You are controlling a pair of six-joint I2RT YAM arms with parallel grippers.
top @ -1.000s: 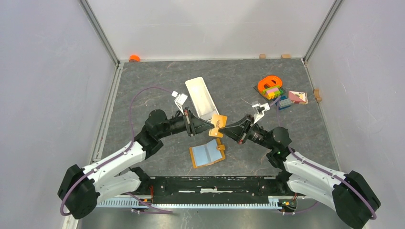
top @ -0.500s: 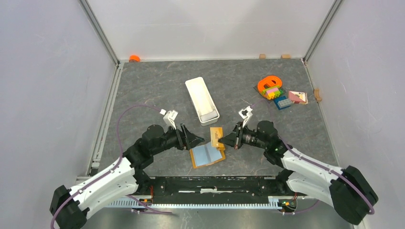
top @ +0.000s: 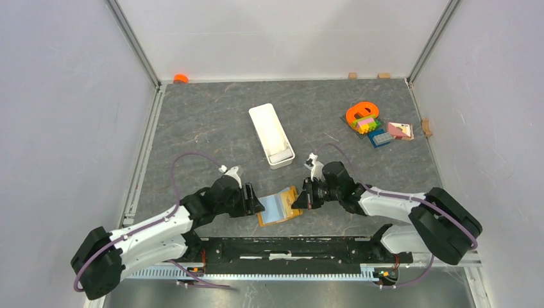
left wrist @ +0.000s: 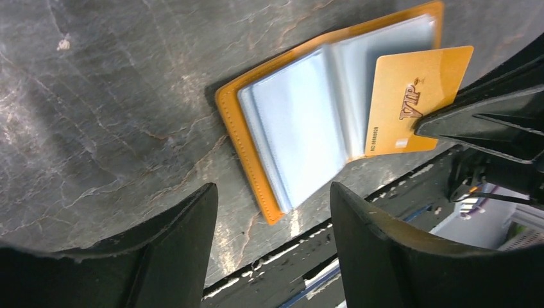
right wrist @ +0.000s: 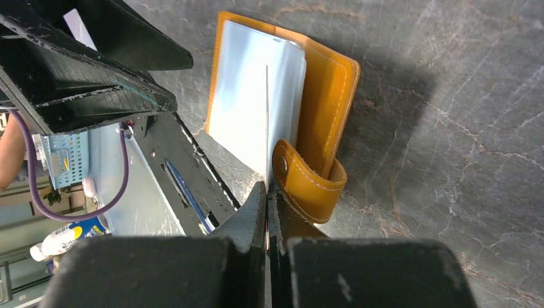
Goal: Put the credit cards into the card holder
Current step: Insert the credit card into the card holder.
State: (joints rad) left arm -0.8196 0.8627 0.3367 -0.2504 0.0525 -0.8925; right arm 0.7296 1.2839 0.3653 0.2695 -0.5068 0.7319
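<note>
Open orange-tan leather card holder (top: 277,208) lies flat at six o'clock on the grey table (top: 212,128). Right gripper (top: 296,203) is pinched tight on a stiff, slick gold plastic VIP card (left wrist: 414,96), held by its edge at the holder's three o'clock. Left gripper (top: 258,206) gapes wide and empty at nine. Those pale floppy pockets (left wrist: 301,122) probably need pinning.

Orange-tan card holder (left wrist: 301,128) with pale blue-grey pockets; gold credit card (left wrist: 410,96), darker lettering; dark grey, pale-veined counter (top: 212,122); white tray (top: 271,131); black left tool (left wrist: 271,189); black right tool (right wrist: 266,189).
</note>
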